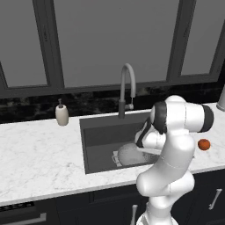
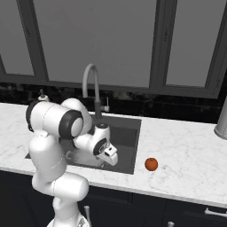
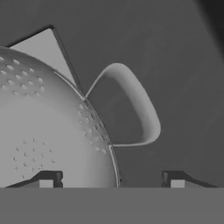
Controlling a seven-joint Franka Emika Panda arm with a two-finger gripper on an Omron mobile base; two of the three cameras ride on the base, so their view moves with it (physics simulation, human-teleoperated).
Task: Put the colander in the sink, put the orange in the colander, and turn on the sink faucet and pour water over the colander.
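Sink: the big dark basin is set into the marble counter, and the arm reaches down into it.
Colander: it sits on the sink floor, over the pale drain plate, near the front wall. Step one looks done.
Faucet: the gooseneck stands behind the basin with its spout arched over it. No stream runs from it, so by my read the water step is not yet done.
Gripper: it hovers low over the colander's rim, jaws spread wide, one tip over the bowl and the other outside it, with the loop handle just ahead. Nothing is pinched between them; it holds nothing.
Orange: it lies on the counter to the right of the sink, near the front edge, well apart from the colander. That step is still open.
Soap dispenser: it stands at the back of the counter, left of the sink, and plays no part here.
Progress: one of three parts is finished; I judge the orange comes next, then the faucet lever.
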